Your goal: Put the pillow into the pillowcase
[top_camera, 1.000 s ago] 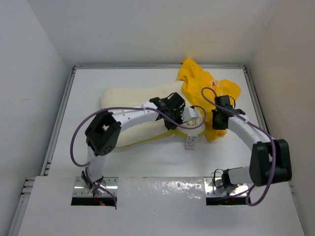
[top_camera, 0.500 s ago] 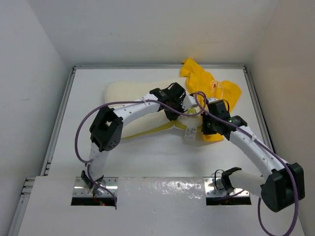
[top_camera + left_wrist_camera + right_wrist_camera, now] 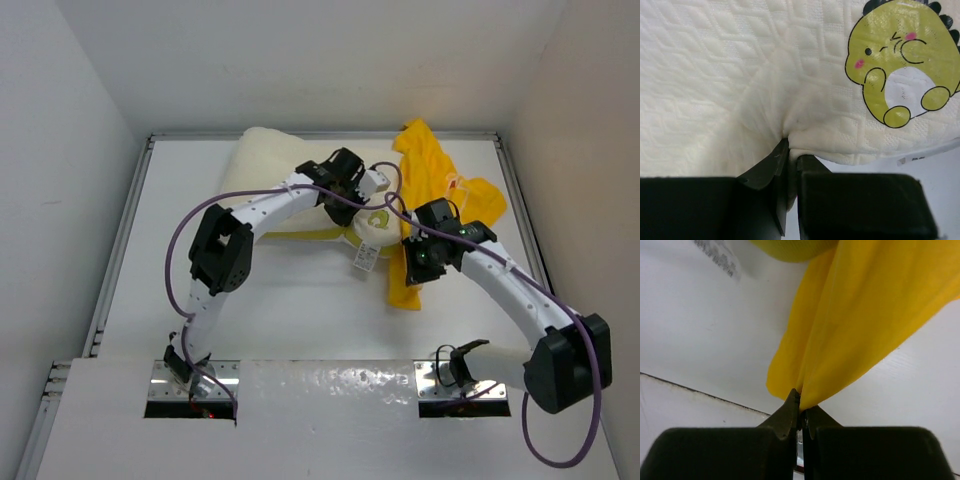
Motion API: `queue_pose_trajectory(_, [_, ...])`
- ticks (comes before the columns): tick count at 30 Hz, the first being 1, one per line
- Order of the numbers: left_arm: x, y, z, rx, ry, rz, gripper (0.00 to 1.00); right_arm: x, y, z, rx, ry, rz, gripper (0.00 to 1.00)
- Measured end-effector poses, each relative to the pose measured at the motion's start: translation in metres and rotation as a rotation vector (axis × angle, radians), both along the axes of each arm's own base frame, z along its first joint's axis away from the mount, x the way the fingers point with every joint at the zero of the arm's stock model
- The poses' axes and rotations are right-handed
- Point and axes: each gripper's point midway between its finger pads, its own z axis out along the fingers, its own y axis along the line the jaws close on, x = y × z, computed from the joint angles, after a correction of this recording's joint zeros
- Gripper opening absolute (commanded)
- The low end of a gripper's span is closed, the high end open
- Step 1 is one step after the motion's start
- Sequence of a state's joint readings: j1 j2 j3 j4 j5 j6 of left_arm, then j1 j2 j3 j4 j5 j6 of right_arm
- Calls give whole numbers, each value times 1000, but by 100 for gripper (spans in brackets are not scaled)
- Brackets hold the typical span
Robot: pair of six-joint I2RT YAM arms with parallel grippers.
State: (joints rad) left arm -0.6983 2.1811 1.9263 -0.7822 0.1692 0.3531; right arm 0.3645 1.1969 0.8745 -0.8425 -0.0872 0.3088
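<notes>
Top external view: the pillow (image 3: 268, 162) lies along the far edge of the counter (image 3: 280, 300), with its long axis running left to right and its right end bunched toward the middle. My left gripper (image 3: 366, 200) is clamped on that right end. The pillowcase (image 3: 428, 180) lies just to the right, trailing from the far edge toward the middle of the counter. My right gripper (image 3: 411, 264) holds its near end. The pillow end I hold points toward the pillowcase, and my left arm is the nearer one to feed it in. Between my grippers, the pillow's right end lies against the pillowcase.

Left wrist view: my left gripper (image 3: 790, 150) has its jaws together on a fold of the dimpled pillow (image 3: 715, 75). A dinosaur print (image 3: 900, 60) sits to the right, and a tag (image 3: 912, 159) is cut off low down.

Right wrist view: my right gripper (image 3: 801, 402) is pinched on a fold of pillowcase (image 3: 865, 315) above the counter (image 3: 700, 340). The mouth of the pillowcase is hidden, and I cannot tell whether I hold one layer or both. I judge that finding the opening comes first.
</notes>
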Motion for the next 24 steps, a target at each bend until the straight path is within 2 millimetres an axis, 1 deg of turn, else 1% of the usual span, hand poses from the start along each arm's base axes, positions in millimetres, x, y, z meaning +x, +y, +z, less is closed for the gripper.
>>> queue_pose_trajectory(2, [0,-1,0,-11,6,2,0,-3,3,-4,13,24,11,0])
queue_pose_trajectory(4, [-4,-4,-2,-24,12,-5,0,0,8,2,46,-6,16,0])
queue_pose_trajectory(8, [-15,-15,-6,-38,19,-39,0,19,22,25,128,-132,18,0])
queue_pose_trajectory(12, [-24,-26,-5,-58,29,-60,0,39,31,48,175,-206,-11,0])
queue_pose_trajectory(14, [-24,-27,-4,-65,30,-62,0,46,33,52,187,-223,-18,0])
queue_pose_trajectory(15, [-25,-28,-4,-68,33,-61,0,48,35,51,189,-221,-17,0])
queue_pose_trajectory(16, [-25,-28,-3,-71,37,-58,0,48,36,49,192,-215,-17,15])
queue_pose_trajectory(18, [-26,-29,-3,-79,48,-53,0,48,37,44,198,-200,-18,40])
queue_pose_trajectory(19, [-27,-29,-2,-86,55,-52,0,45,38,40,202,-187,-12,69])
queue_pose_trajectory(20, [-27,-30,-2,-92,60,-53,1,41,39,38,205,-170,-9,78])
queue_pose_trajectory(21, [-28,-31,-1,-98,64,-56,6,38,39,37,205,-158,-1,85])
queue_pose_trajectory(22, [-28,-32,0,-102,66,-59,18,35,39,36,208,-148,9,91])
queue_pose_trajectory(23, [-29,-32,0,-107,70,-63,25,33,39,37,207,-143,15,95])
queue_pose_trajectory(24, [-30,-33,0,-110,74,-67,30,31,38,38,204,-137,18,95])
